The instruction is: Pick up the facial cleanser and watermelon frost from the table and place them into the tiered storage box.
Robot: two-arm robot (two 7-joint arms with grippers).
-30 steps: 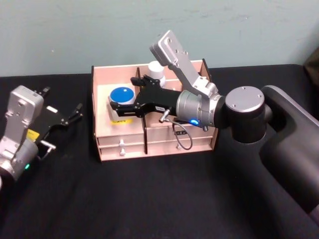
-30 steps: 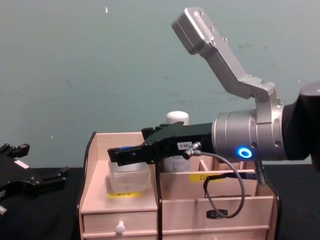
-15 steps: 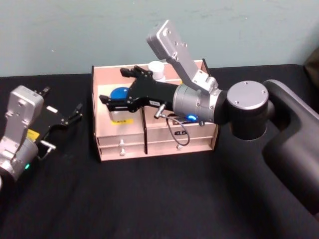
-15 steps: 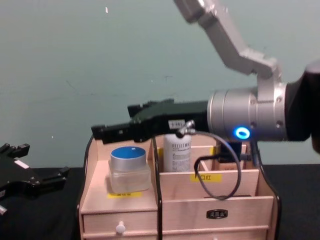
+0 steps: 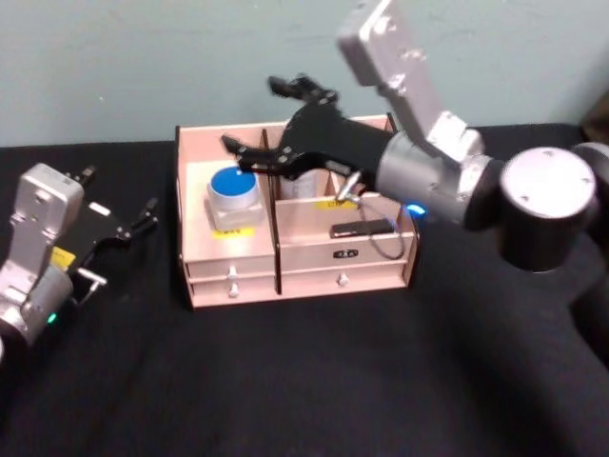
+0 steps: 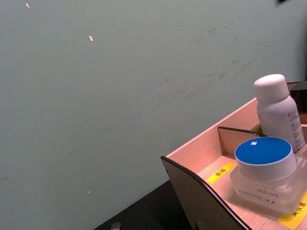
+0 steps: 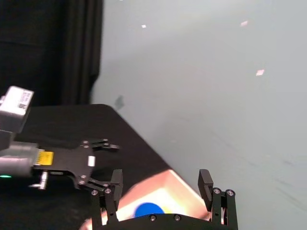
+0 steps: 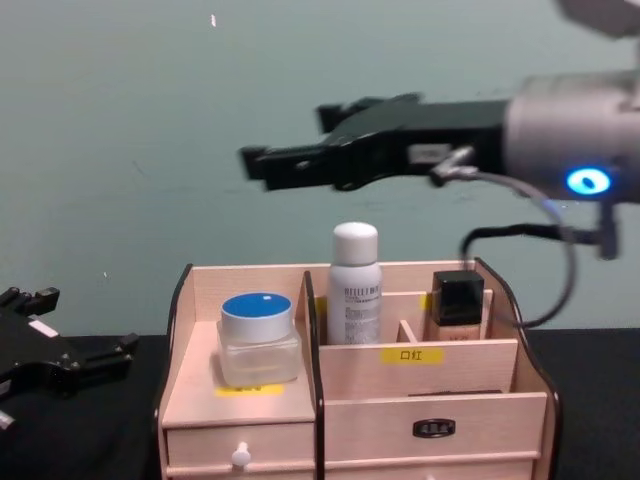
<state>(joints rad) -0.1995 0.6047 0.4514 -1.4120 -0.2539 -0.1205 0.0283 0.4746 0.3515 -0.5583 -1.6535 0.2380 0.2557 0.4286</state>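
The tiered storage box [image 5: 303,259] [image 8: 430,385] stands on the black table. A clear jar with a blue lid [image 5: 233,188] [image 8: 258,338] [image 6: 266,165] rests on its left step. A white bottle [image 8: 355,285] [image 6: 278,111] stands upright in the compartment beside it. I cannot tell which of the two is the facial cleanser and which the watermelon frost. My right gripper [image 5: 252,114] [image 8: 290,140] [image 7: 160,179] hangs open and empty above the box, well clear of both. My left gripper [image 5: 119,192] [image 8: 85,322] hangs open above the table, left of the box.
A black-capped bottle [image 8: 455,300] stands in a rear right compartment of the box. A teal wall [image 5: 143,67] is close behind the box. The table [image 5: 314,381] lies bare in front of the drawers.
My right gripper, down at the blue-lidded jar a second ago, has risen well above the box. The jar stays on the left step. My left arm has not moved.
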